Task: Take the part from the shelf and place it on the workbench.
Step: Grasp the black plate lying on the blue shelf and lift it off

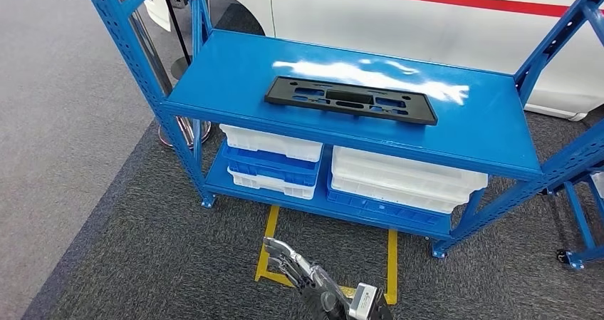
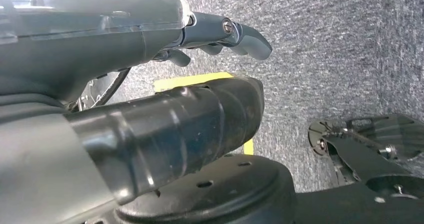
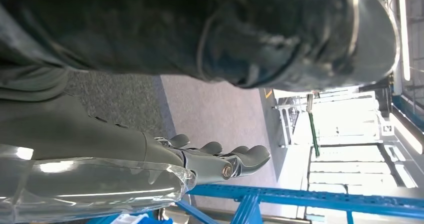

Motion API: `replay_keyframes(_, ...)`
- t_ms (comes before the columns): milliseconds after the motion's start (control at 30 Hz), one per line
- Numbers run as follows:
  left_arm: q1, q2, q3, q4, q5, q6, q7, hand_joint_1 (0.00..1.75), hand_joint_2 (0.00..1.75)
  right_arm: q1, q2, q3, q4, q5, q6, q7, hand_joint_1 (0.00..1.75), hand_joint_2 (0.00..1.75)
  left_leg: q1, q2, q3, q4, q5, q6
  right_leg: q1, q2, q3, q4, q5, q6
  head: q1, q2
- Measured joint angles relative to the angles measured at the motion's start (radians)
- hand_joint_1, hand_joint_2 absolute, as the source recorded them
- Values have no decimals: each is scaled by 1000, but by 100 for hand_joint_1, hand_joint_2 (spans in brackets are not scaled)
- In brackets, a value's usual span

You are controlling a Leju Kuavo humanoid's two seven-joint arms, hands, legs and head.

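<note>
The part [image 1: 350,100], a long flat black plate with cut-outs, lies on the top level of the blue shelf [image 1: 235,70], near its middle. My right hand [image 1: 293,264] reaches forward well above the carpet in front of the shelf, fingers stretched out and holding nothing. The right wrist view shows the same right hand [image 3: 215,159] with its fingers extended beside a blue shelf beam [image 3: 310,199]. My left hand [image 2: 220,34] hangs over the floor, fingers loosely apart from the thumb [image 2: 200,119], with nothing in it.
White and blue bins [image 1: 274,160] are stacked on the lower shelf level. A white car with a red stripe [image 1: 427,13] stands behind the shelf. Yellow tape [image 1: 269,241] marks the dark carpet in front. Another blue frame [image 1: 580,227] stands at the right.
</note>
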Motion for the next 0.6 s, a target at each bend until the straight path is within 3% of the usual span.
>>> replay_keyframes(33,0,0,0,0,-1,0,0,0,0,1,0,-1,0,1,-3,0,0,0,-1,1,1,0,-1,0,0,0,6,-12,19,-1,0,0)
replay_keyframes(133,-1,-4,0,0,-2,0,0,0,0,1,0,-3,-1,5,-10,0,0,0,-5,1,6,3,-5,-4,5,-5,100,-204,112,-17,0,0)
replay_keyframes(200,0,-6,0,1,-2,0,0,0,0,1,0,-4,-4,7,-11,0,0,0,-9,1,5,4,-7,-12,11,-8,132,-276,129,-26,0,0)
replay_keyframes(300,-1,-8,0,1,-3,1,0,0,0,3,0,-6,-6,9,-12,0,0,0,-10,2,5,5,-11,-27,8,-5,134,-286,131,-36,0,0)
replay_keyframes(333,-2,-8,0,1,-3,2,0,0,0,3,1,-6,-7,9,-12,0,0,0,-10,2,-1,20,-24,-32,5,-6,136,-291,133,-41,-1,0)
replay_keyframes(367,-2,-9,0,1,-4,2,0,0,0,3,1,-6,-8,9,-12,0,0,0,-9,1,-16,55,-47,-37,2,-7,138,-296,135,-47,-1,0)
replay_keyframes(433,-1,-9,0,1,-4,3,0,0,0,4,2,-6,-9,9,-12,0,0,0,-5,1,-74,181,-112,-45,1,-10,139,-297,136,-53,-2,0)
replay_keyframes(500,1,-9,0,1,-4,2,0,0,0,5,2,-6,-8,9,-12,0,0,0,-2,1,-122,278,-139,-51,1,-10,139,-296,135,-54,-2,0)
replay_keyframes(533,2,-9,0,2,-3,2,1,0,0,5,2,-6,-8,9,-12,0,0,0,-1,1,-123,276,-124,-54,1,-10,140,-295,134,-54,-2,0)
replay_keyframes(600,2,-8,1,2,-2,0,3,0,0,5,2,-6,-8,9,-11,0,0,0,4,1,-76,170,-54,-55,-1,-7,142,-290,130,-50,-2,0)
